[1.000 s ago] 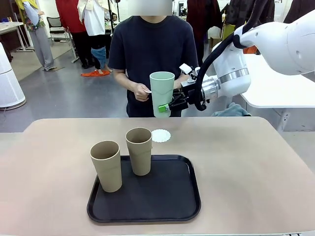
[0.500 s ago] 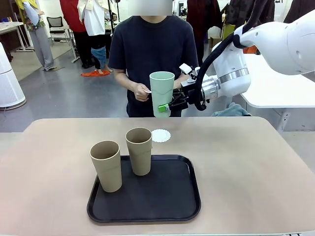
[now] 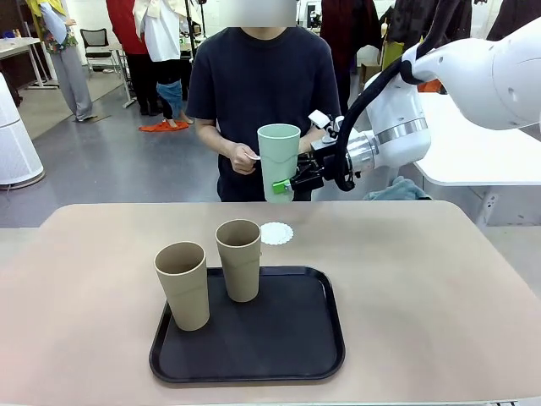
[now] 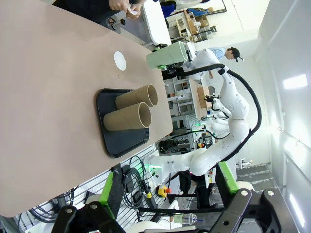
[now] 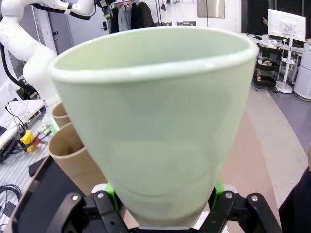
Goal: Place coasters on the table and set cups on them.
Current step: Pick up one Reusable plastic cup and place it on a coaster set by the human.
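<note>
Mint cup (image 3: 278, 161) unmoved, right jaws clamped on it, left jaws spread wide

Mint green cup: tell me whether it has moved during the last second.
No. The mint green cup stays at the same height above the white coaster on the table, held in the right gripper.

The left tool (image 4: 166, 172), fingers spread wide, looks along the desk (image 4: 48, 97): two tan cups (image 4: 127, 119) on a black tray (image 4: 109, 145), one coaster (image 4: 119, 60) beyond, a mint cup (image 4: 167, 56) seemingly held clear.
</note>
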Robot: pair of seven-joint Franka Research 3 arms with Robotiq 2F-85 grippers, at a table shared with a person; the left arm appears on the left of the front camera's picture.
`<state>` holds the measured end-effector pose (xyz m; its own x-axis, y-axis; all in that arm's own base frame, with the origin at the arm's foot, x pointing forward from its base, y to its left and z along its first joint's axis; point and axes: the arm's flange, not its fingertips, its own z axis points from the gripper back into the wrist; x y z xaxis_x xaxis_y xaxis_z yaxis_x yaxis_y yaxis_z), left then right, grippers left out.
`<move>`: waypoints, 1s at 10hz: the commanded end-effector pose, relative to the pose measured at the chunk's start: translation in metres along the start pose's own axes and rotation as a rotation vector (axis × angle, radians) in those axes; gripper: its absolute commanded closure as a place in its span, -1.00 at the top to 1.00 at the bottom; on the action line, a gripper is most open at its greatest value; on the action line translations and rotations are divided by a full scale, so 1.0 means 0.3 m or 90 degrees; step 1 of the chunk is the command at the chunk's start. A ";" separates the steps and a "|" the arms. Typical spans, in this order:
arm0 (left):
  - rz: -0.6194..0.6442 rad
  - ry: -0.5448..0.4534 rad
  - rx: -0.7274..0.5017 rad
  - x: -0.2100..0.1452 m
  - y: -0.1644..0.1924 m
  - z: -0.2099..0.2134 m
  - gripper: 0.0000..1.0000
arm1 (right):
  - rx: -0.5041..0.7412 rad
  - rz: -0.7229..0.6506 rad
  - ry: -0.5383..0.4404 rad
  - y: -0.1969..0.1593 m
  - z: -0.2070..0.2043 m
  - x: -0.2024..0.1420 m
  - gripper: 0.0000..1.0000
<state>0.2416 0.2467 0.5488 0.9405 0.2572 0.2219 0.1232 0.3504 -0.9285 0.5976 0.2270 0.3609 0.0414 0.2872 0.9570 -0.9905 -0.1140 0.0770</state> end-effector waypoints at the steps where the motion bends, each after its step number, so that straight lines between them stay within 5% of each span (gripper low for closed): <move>1: -0.003 -0.003 -0.008 -0.004 -0.005 0.001 1.00 | -0.021 0.039 -0.001 -0.060 -0.004 -0.058 0.61; 6: -0.003 -0.003 -0.008 -0.004 -0.005 0.001 1.00 | -0.028 0.053 0.021 -0.151 -0.030 -0.199 0.61; 7: -0.003 -0.003 -0.008 -0.004 -0.005 0.001 1.00 | -0.079 0.035 0.010 -0.157 -0.032 -0.191 0.61; 8: -0.003 -0.003 -0.008 -0.004 -0.005 0.001 1.00 | -0.019 0.050 0.011 -0.119 -0.018 -0.208 0.61; 10: -0.003 -0.003 -0.008 -0.004 -0.005 0.001 1.00 | -0.019 0.050 0.011 -0.119 -0.018 -0.208 0.61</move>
<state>0.2416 0.2467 0.5488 0.9405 0.2572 0.2219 0.1232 0.3504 -0.9285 0.6324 0.2187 0.2944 -0.0327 0.2992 0.9536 -0.9959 -0.0904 -0.0057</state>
